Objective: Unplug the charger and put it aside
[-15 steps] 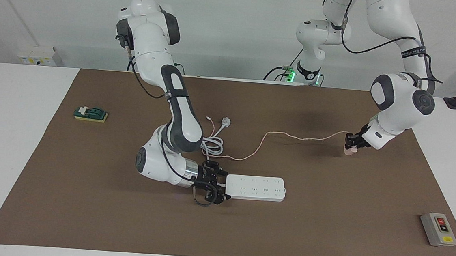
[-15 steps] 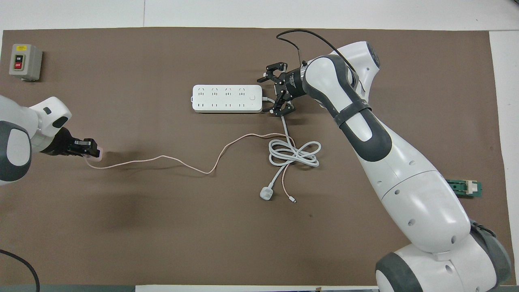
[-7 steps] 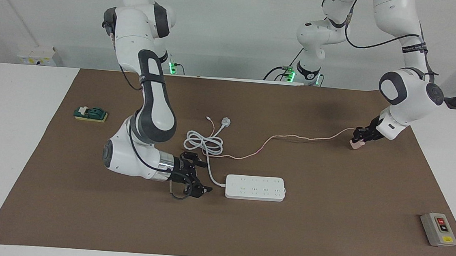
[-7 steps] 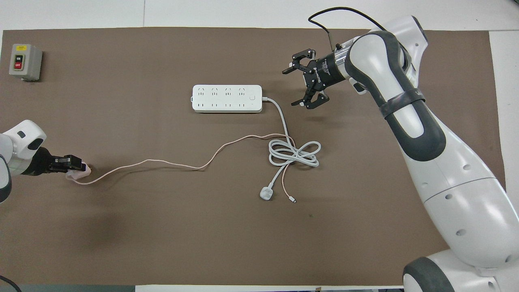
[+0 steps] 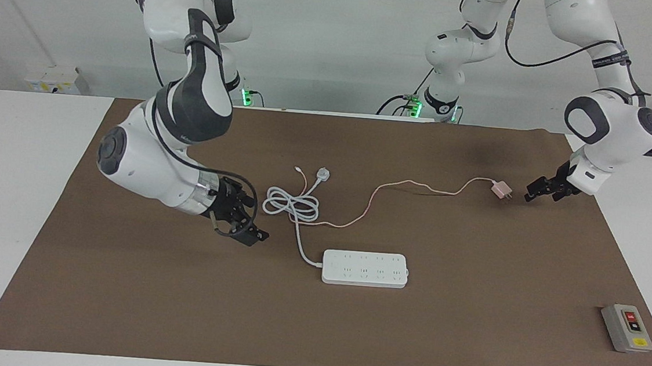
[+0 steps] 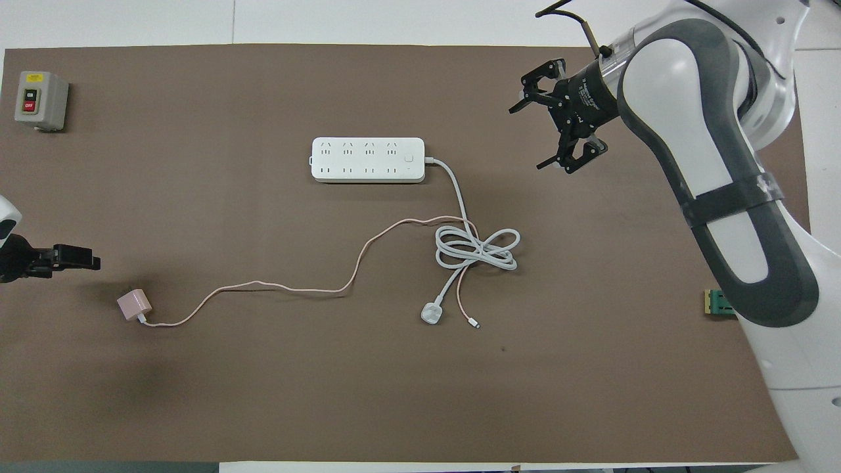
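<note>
The pale-pink charger (image 5: 500,190) (image 6: 134,305) lies unplugged on the brown mat toward the left arm's end, nearer to the robots than the white power strip (image 5: 366,269) (image 6: 368,159). Its thin pink cable (image 5: 419,187) (image 6: 289,287) trails across the mat to the coiled white cord (image 5: 292,206) (image 6: 476,248). My left gripper (image 5: 538,191) (image 6: 82,258) is open and empty, just beside the charger and apart from it. My right gripper (image 5: 256,221) (image 6: 525,138) is open and empty, raised over the mat toward the right arm's end, away from the strip.
The strip's round white plug (image 5: 322,174) (image 6: 430,314) lies by the coil. A grey switch box (image 5: 627,328) (image 6: 41,100) sits at the mat's corner farthest from the robots, at the left arm's end. A green block (image 5: 130,162) (image 6: 719,303) lies at the right arm's end.
My left gripper carried the charger nearer to the robots, let it go onto the mat and drew back. My right gripper left the power strip's end, rose and moved toward its own side.
</note>
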Motion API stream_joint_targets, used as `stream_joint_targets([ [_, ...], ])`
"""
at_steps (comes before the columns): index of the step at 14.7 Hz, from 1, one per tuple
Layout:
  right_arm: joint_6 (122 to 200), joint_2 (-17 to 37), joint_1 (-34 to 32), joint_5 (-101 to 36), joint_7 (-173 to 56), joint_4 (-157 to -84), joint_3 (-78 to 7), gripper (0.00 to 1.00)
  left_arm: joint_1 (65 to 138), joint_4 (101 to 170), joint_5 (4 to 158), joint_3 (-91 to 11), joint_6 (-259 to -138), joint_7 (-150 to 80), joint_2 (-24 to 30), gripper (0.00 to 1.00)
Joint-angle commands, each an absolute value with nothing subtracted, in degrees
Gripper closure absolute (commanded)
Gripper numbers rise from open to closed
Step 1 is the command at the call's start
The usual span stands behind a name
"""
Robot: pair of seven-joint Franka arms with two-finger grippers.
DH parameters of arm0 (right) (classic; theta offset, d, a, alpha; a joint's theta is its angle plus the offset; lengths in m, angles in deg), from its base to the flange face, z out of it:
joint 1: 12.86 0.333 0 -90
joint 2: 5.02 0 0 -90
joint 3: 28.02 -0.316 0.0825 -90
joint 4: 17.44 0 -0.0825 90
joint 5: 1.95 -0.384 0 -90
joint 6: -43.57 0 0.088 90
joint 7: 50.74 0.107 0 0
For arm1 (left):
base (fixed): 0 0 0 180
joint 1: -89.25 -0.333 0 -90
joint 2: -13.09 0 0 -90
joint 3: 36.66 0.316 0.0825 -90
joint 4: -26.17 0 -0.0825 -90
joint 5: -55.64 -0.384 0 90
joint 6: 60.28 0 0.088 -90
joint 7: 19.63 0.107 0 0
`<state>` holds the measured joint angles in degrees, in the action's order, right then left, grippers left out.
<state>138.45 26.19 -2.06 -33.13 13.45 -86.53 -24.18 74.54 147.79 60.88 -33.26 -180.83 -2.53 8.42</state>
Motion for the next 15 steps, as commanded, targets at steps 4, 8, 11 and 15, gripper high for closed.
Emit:
stream_joint_targets([
  [4, 131.2, 16.3, -4.2, -20.9, -9.0, -89.3, -24.2, 0.00, 78.6, 137.9, 59.9, -33.8, -174.1, -2.8, 8.3, 0.00],
  [8, 127.8, 12.3, -6.7, -13.0, -29.6, -89.3, -24.2, 0.00, 83.1, 130.9, 59.8, -33.8, -169.3, -11.0, 9.4, 0.00],
  [11, 126.5, 9.1, -7.9, -7.4, -43.8, -89.5, -24.2, 0.00, 84.7, 129.3, 59.8, -34.0, -164.9, -15.3, 12.6, 0.00],
  [15, 125.3, 3.5, -8.1, -1.7, -53.3, -92.1, -24.2, 0.00, 85.5, 129.5, 58.2, -34.3, -159.9, -16.1, 18.6, 0.00],
])
